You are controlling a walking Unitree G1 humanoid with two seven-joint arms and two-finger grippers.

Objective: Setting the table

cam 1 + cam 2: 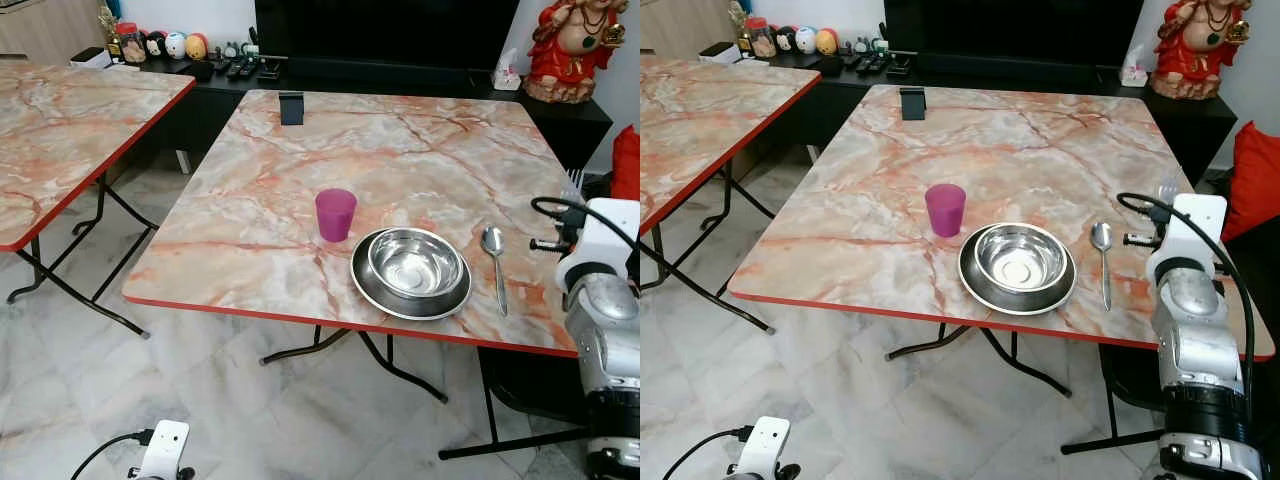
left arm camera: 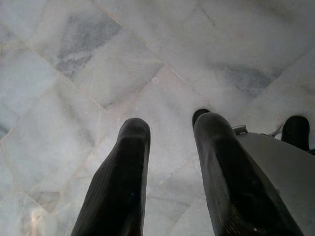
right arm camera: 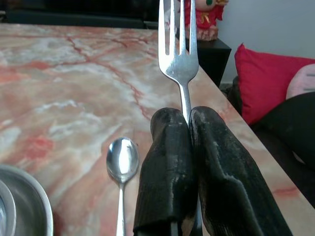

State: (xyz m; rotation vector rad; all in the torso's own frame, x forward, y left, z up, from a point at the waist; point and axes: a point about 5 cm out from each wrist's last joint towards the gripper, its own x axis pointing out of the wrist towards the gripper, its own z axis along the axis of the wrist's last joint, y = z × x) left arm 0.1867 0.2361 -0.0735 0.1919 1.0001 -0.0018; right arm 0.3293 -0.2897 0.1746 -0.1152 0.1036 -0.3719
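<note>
The right end effector [image 3: 189, 123] has its two black fingers pinched together on the thin handle of a silver metal fork [image 3: 178, 51], tines pointing away from the wrist. In the head views it sits at the right edge of the frame, above the right part of the marble-patterned worktop with the red rim [image 1: 300, 200], near the silver metal spoon [image 1: 494, 260].

The spoon lies just right of the shiny steel bowl [image 1: 416, 263], which is nested in a round steel plate [image 1: 368, 287] in the lower centre. A purple plastic cup [image 1: 335, 214] stands just left of them.

The grip is the first worry: the fingers hold only the narrow handle, so the fork could probably pivot or slip as the wrist tilts to lay it down.

The second is placement. The bare strip between spoon and the worktop's right edge looks narrow; released too far right, the fork might overhang and drop to the floor. Brought in too far left, it could knock the spoon against the plate.

The left end effector [image 2: 170, 167] hangs over the pale marble floor [image 2: 98, 73], fingers apart, holding nothing.
</note>
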